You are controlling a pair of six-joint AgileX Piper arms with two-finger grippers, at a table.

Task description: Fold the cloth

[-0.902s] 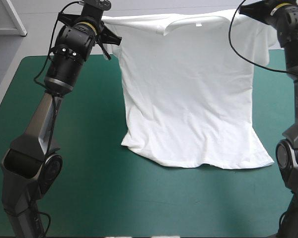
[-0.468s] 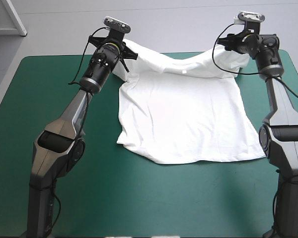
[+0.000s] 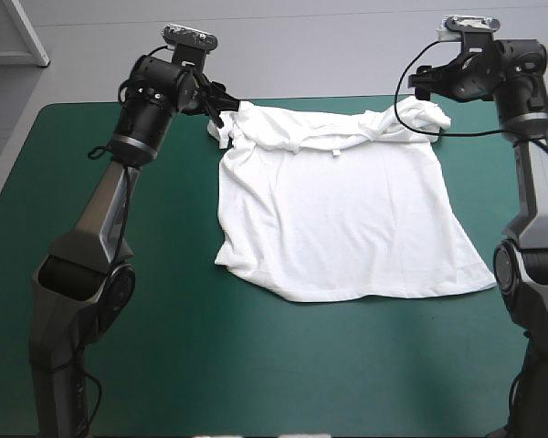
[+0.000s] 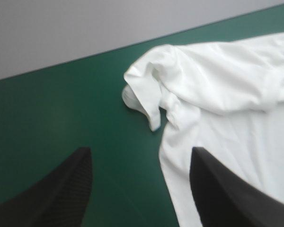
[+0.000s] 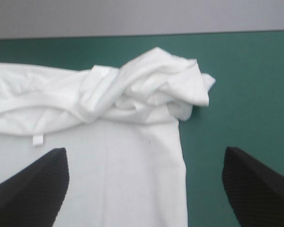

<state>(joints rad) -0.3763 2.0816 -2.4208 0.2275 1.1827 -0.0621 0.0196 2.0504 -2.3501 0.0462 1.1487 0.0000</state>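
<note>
The white T-shirt (image 3: 342,214) lies on the teal-green cover, its body spread flat with the hem toward the near side. Collar and sleeves sit bunched in a rumpled band along the far edge. My left gripper (image 3: 219,102) hovers just beside the crumpled left sleeve (image 4: 154,90), open, with nothing between its fingers (image 4: 61,187). Above the bunched right sleeve (image 5: 168,87), my right gripper (image 3: 420,85) also stands open and holds nothing. In the right wrist view the white label (image 5: 37,140) shows below the collar fold.
Bare teal-green cover (image 3: 119,347) stretches to the left of the shirt and along the near side. The table's far edge (image 3: 320,99) runs right behind the bunched shoulders. A black cable hangs over the shirt's right shoulder.
Both arms came down from holding the shirt up by its shoulders. Both grippers opened and let go, and the shoulders dropped into a crumpled band at the far edge.
</note>
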